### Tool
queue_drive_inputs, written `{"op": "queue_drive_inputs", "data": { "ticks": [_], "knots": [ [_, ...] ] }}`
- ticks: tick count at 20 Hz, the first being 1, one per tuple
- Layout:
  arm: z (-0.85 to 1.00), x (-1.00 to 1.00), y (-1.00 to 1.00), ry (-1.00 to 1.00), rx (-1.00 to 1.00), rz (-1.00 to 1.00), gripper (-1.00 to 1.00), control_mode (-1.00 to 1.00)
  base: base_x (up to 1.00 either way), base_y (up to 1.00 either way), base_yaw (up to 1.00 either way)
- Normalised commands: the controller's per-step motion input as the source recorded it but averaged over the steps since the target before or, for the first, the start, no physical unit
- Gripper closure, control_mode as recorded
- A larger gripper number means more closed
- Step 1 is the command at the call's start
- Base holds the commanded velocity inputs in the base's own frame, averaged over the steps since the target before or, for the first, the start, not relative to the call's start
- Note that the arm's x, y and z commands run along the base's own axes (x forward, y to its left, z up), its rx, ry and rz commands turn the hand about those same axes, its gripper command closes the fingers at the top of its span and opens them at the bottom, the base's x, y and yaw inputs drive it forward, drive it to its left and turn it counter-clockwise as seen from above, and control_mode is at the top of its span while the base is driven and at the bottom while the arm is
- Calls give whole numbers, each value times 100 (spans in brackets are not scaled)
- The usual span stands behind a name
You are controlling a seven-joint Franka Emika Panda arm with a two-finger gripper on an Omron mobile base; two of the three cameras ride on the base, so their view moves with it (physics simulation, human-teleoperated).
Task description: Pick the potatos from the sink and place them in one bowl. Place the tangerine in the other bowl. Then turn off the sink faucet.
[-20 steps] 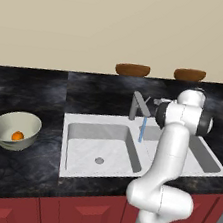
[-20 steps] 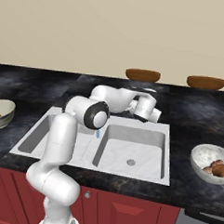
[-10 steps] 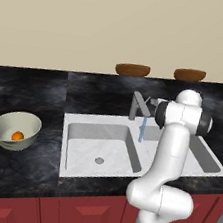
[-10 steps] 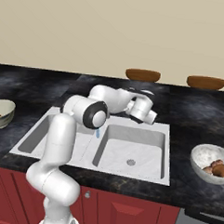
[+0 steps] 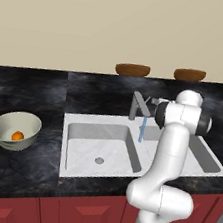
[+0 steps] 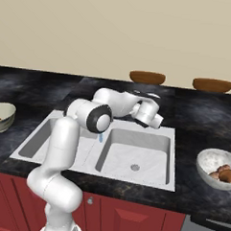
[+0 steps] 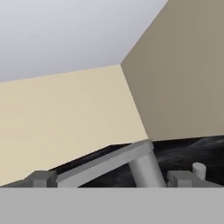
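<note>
The end effector (image 7: 113,178) stands wide open and holds nothing, its fingertips (image 7: 42,178) either side of the sink faucet (image 5: 139,105); water runs from the spout into the sink (image 5: 98,147); the tangerine (image 5: 17,135) lies in the other bowl (image 5: 11,121) on the table (image 5: 18,170); the potatos (image 6: 222,174), seemingly three, sit in a white bowl (image 6: 206,160).
</note>
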Motion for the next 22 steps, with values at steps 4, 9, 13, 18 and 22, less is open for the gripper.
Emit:
{"op": "queue_drive_inputs", "data": {
  "ticks": [4, 9, 13, 18, 22],
  "knots": [
    [-9, 19, -5, 0, 0, 0, -100, -100, 0, 0, 0],
    [-26, 22, 0, 0, 0, 0, -100, -100, 0, 0, 0],
    [-21, 33, 0, 3, 0, 0, -100, -100, 0, 0, 0],
    [-3, 37, 0, 3, 0, 0, -100, -100, 0, 0, 0],
    [0, 20, 4, 3, 0, 0, -100, -100, 0, 0, 0]
  ]
}}
